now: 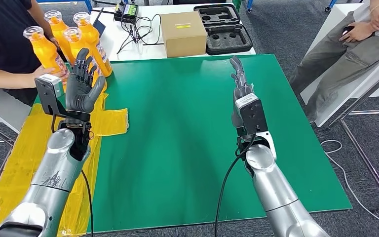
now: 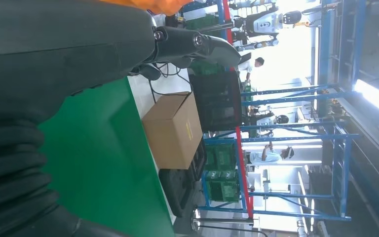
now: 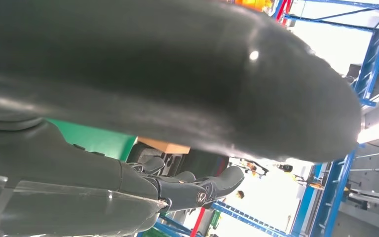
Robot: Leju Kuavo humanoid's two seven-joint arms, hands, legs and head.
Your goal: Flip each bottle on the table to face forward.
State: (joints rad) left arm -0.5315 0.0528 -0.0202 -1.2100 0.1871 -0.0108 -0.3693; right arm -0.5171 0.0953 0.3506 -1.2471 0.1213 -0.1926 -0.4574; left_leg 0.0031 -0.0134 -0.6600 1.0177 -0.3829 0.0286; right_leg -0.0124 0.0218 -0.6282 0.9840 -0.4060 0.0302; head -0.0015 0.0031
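Observation:
Several orange bottles [image 1: 86,40] with clear caps stand together at the far left corner of the green mat [image 1: 187,123]. A person's hand [image 1: 44,73] holds the leftmost one. My left hand [image 1: 83,85] is raised just in front of the bottles, fingers spread and palm facing right, holding nothing. My right hand [image 1: 239,81] is stretched out flat over the middle right of the mat, fingers straight, with nothing in it. In the left wrist view an orange bottle [image 2: 158,5] shows past my left hand [image 2: 187,44]. The right wrist view shows my right hand [image 3: 187,187] with straight fingers.
Yellow sheeting [image 1: 39,148] covers the table left of the mat. Behind the mat stand a cardboard box [image 1: 182,33], a black foam tray [image 1: 224,27] and a cabled device [image 1: 128,11]. One person sits at the left, another [image 1: 355,44] at the right.

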